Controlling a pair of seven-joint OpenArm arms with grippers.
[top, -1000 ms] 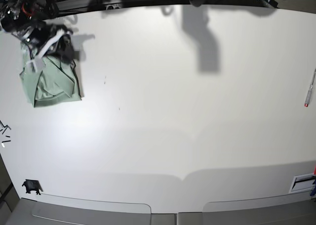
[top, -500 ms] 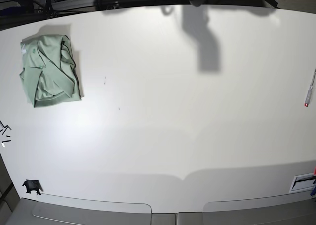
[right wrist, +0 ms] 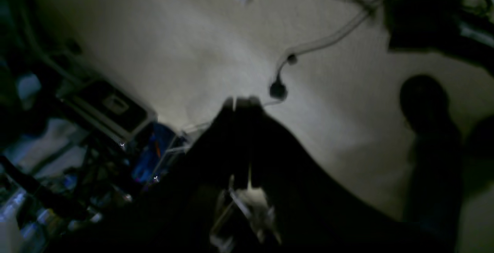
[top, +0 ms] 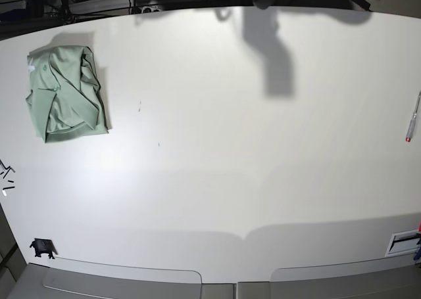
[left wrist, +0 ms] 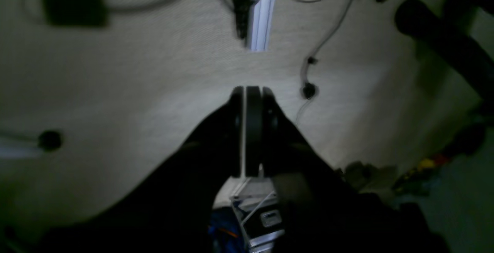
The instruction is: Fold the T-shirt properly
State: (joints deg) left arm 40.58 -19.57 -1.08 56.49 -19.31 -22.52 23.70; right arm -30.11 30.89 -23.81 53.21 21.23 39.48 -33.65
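The T-shirt (top: 66, 92), pale mint green, lies folded into a compact bundle at the far left of the white table (top: 223, 154) in the base view, with its collar toward the back. No arm shows over the table there. The left wrist view shows my left gripper (left wrist: 247, 129) shut, its dark fingers pressed together with nothing between them, pointing at a carpeted floor. My right gripper (right wrist: 241, 108) in the right wrist view is also shut and empty, over the same kind of floor.
A red-tipped pen (top: 412, 118) lies at the table's right edge. Small black bits (top: 6, 174) and a black clip (top: 42, 248) sit at the left edge. Cables (left wrist: 308, 87) and clutter lie on the floor below the grippers.
One second ago the right-wrist arm was over the shirt's back edge. It has withdrawn off the table, leaving the folded shirt lying where it was.
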